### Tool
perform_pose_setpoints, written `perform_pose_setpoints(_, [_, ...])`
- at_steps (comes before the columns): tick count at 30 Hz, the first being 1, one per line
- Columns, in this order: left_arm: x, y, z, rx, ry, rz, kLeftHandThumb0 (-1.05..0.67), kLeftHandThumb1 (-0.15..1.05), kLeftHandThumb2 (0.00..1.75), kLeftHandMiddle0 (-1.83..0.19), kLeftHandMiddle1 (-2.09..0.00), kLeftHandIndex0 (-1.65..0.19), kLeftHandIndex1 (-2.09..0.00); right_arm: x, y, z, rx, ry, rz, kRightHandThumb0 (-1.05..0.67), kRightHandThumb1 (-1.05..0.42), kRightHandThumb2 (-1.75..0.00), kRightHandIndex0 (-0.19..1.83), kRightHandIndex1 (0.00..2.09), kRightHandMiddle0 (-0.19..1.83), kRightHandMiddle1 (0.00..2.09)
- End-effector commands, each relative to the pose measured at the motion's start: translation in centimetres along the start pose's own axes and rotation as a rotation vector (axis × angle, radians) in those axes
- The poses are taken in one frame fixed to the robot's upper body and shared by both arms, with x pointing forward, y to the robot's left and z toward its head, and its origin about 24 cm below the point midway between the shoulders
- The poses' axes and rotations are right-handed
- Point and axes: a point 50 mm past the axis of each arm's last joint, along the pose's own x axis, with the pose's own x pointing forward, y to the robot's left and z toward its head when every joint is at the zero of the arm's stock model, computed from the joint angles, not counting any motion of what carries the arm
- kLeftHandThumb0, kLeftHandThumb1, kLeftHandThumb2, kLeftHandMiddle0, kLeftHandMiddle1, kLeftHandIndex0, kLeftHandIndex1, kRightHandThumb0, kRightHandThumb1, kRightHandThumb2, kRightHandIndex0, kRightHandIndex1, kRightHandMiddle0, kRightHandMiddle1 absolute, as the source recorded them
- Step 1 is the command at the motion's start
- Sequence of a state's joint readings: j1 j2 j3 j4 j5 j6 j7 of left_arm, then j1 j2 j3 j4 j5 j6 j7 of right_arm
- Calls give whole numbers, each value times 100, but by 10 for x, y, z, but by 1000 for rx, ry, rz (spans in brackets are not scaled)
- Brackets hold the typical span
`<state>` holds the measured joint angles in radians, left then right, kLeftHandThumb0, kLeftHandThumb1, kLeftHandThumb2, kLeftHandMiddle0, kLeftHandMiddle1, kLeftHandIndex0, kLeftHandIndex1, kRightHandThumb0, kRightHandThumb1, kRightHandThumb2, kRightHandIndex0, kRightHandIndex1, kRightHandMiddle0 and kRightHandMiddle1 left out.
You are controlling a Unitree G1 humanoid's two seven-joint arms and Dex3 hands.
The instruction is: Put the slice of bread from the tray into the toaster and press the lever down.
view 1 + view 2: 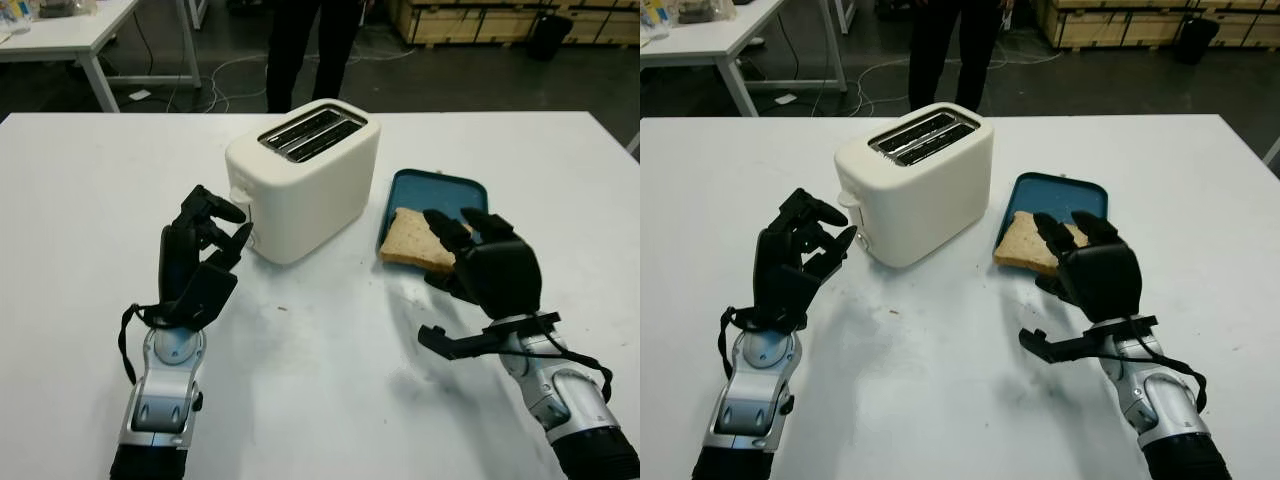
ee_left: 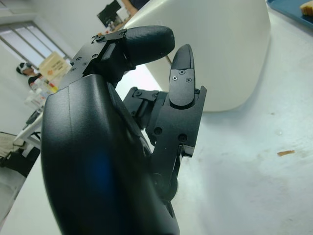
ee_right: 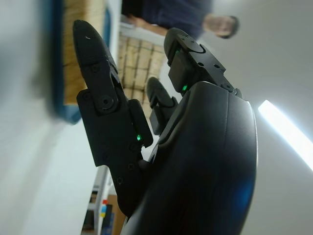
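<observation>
Nearest me, my right hand (image 1: 478, 255) hovers unclenched and holding nothing over the porous bread slice (image 1: 418, 241), which lies inside the teal tray's (image 1: 440, 188) near lip. My left hand (image 1: 205, 245), fingers curled on nothing, sits beside the glossy cream toaster (image 1: 305, 178).

White table (image 1: 90, 200): toaster (image 1: 300, 185), tray (image 1: 440, 190).

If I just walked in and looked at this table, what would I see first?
You'd spot the cream toaster in the middle of the white table, its two slots empty. Right of it, a slice of bread sits on a blue tray, inside the near edge. Two black robot hands reach in: the right robot hand is open by the bread, and the left robot hand is curled beside the toaster.
</observation>
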<state>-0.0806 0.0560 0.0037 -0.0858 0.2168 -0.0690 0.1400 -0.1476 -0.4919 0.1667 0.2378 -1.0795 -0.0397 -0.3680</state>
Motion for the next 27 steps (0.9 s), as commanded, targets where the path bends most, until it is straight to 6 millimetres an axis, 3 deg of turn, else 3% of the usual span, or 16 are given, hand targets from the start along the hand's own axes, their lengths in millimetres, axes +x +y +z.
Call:
perform_pose_setpoints(1, [2,1,4,4,-22,1,-26,92,28,-69,-175,-42,-171,6,0,-3,-30,13,24,-76,-82,-1,34,0,33,0])
perform_pose_setpoints(13, [2,0,6,5,-28,2,-26,92,27,-67,-175,-42,-171,13,6,-3,-18,45,166,-85,-86,-1,17,0,19,0])
perform_pose_setpoints(27, [2,1,6,-7,-34,9,-26,92,28,-71,-175,-42,-175,21,20,-4,-169,-67,140,-58,-86,0,30,4,26,2])
